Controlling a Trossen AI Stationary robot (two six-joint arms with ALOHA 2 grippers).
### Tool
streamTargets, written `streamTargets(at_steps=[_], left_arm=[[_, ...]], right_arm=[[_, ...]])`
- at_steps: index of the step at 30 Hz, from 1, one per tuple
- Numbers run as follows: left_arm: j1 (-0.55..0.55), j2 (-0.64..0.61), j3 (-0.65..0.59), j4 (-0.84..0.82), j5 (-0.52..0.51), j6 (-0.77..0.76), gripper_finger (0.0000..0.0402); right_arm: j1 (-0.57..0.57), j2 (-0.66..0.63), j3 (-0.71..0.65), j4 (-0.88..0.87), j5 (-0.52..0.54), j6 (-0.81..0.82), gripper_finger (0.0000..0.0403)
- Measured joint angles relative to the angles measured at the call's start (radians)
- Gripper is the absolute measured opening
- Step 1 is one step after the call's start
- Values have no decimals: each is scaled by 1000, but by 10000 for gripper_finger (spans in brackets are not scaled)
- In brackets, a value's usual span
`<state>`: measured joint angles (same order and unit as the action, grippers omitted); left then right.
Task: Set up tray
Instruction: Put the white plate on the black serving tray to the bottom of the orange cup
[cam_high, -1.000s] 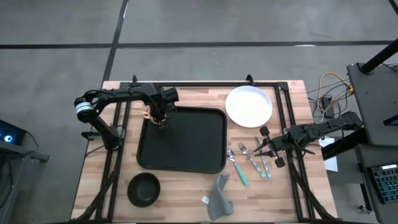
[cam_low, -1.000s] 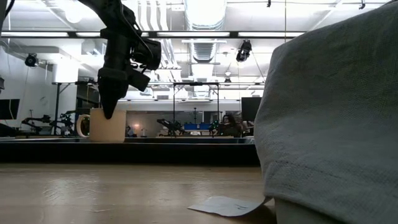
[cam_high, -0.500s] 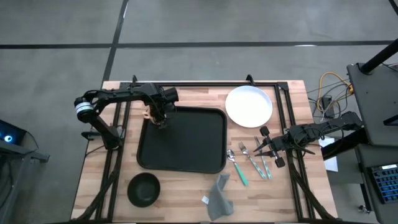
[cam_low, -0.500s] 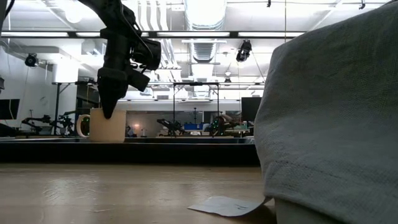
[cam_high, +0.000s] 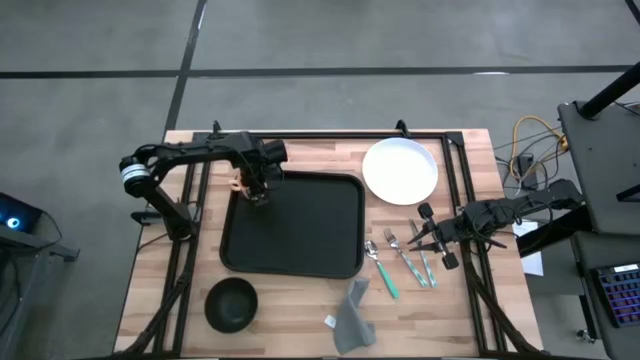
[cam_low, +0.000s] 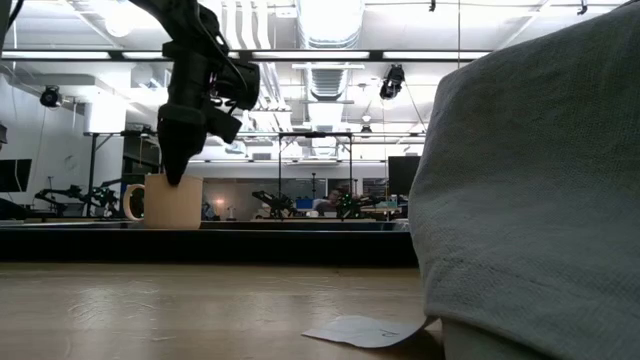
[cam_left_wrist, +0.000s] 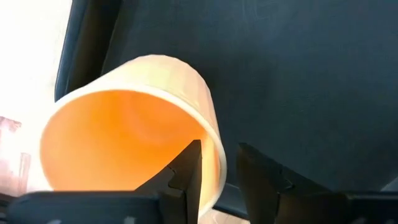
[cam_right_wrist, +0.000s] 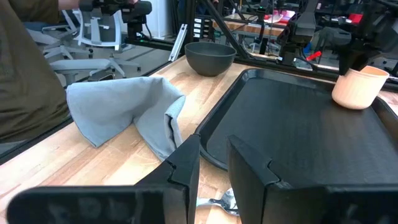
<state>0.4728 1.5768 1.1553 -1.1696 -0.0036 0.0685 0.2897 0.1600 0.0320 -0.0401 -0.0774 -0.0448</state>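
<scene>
two dark arms are working at a pale wooden table, one over a mug and one waiting by the cutlery.

from above, the large flat black rectangular tray is lying mid-table, and the left gripper is hanging over its far left corner while the right gripper is resting near the fork, knife and spoon; a round white plate, a small black bowl and a crumpled grey cloth are sitting around the tray. at table height, the left gripper is pointing down into a cream mug standing upright on the tray. from the left wrist, its fingers are straddling the mug's rim, parted and not pinching it. from the right wrist, its fingers are standing narrowly apart, holding nothing.
</scene>
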Motion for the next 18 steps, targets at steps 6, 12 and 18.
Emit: streamTargets(at_steps=[6, 12, 18], left_arm=[[0, 0, 37, -20, 0, 0, 81], [0, -1, 77, -46, 0, 0, 81], [-1, -1, 112, -62, 1, 0, 81]], right_arm=[[0, 0, 0, 0, 0, 0, 68], [0, 0, 0, 0, 0, 0, 68], [0, 0, 0, 0, 0, 0, 68]])
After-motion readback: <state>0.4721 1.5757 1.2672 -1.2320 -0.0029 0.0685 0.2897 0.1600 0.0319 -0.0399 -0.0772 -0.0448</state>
